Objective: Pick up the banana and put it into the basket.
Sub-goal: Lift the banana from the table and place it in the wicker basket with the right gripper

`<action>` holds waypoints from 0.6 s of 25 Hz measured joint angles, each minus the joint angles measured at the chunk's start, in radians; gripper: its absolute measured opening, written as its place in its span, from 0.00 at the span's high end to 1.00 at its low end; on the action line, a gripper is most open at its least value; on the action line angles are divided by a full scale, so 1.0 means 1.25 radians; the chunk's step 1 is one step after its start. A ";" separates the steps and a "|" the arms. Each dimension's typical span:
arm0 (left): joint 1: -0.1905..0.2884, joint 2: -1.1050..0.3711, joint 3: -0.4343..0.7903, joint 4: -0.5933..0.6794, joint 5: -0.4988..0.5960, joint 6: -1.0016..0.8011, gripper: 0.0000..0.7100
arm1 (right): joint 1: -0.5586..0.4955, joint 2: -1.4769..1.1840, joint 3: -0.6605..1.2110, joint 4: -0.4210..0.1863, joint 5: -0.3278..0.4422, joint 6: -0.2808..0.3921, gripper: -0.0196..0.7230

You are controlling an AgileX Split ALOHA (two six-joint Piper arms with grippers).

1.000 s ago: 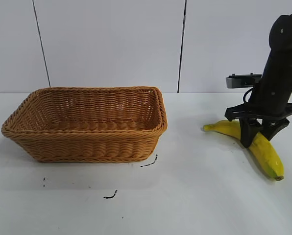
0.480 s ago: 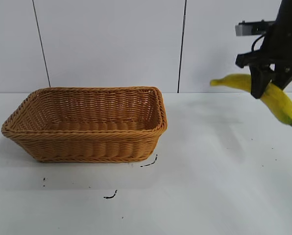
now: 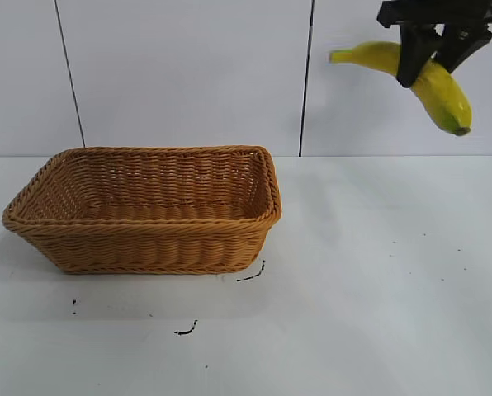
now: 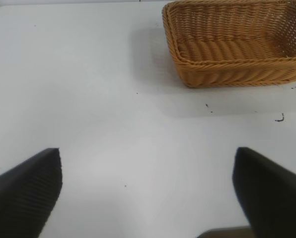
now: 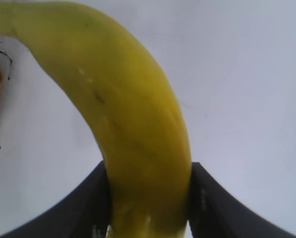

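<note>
The right gripper [image 3: 428,51], clenched on a long, curved yellow banana [image 3: 440,85] near its middle, holds the fruit high above the white table [image 3: 378,272], up and to the right of the rectangular tan-orange woven wicker basket [image 3: 147,247], well apart from it. The left gripper [image 4: 148,193] sits parked over bare tabletop, its dark fingers [image 4: 26,191] spread wide, grasping nothing.

White, smooth bench [image 3: 378,313] w/ small black scuff marks [image 3: 186,329] toward its front. Behind it, pale panelled wall [image 3: 188,74] w/ two thin dark vertical seams [image 3: 307,78].
</note>
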 joint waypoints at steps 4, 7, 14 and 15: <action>0.000 0.000 0.000 0.000 0.000 0.000 0.02 | 0.081 0.000 -0.050 -0.007 -0.006 -0.012 0.58; 0.000 0.000 0.000 0.000 0.000 0.000 0.02 | 0.124 0.010 -0.079 -0.010 -0.017 -0.016 0.58; 0.000 0.000 0.000 0.000 0.000 0.000 0.02 | 0.230 0.099 -0.144 -0.011 -0.099 -0.060 0.58; 0.000 0.000 0.000 0.000 0.000 0.000 0.02 | 0.244 0.110 -0.144 -0.011 -0.121 -0.074 0.58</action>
